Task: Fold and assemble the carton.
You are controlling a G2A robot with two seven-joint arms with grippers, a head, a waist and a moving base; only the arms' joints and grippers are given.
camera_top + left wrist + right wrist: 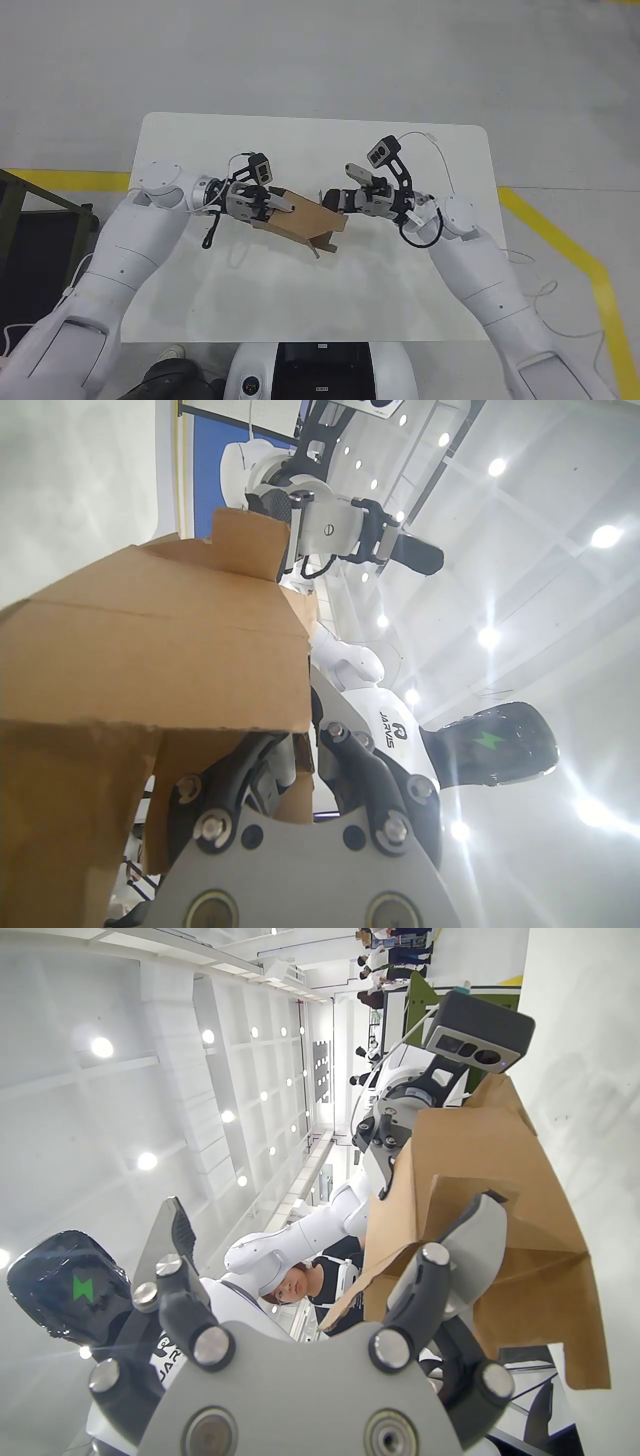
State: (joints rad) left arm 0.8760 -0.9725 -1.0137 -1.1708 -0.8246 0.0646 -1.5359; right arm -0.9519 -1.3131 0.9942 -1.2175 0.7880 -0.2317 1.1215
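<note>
As we see, left gripper (270,205) pinched onto the brown cardboard carton (300,222), right gripper (340,185) spread wide against it.

Carton at mid-table, between your two grippers.
The carton (300,220) is held up over the middle of the table (300,140). Your left gripper (262,203) clamps its left end, and your right gripper (345,200) sits spread at its right end.

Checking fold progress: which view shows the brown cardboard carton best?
The top view: nearly the whole brown cardboard carton shows at once. Each wrist view gives a close, partial look at its panels and flaps.
</note>
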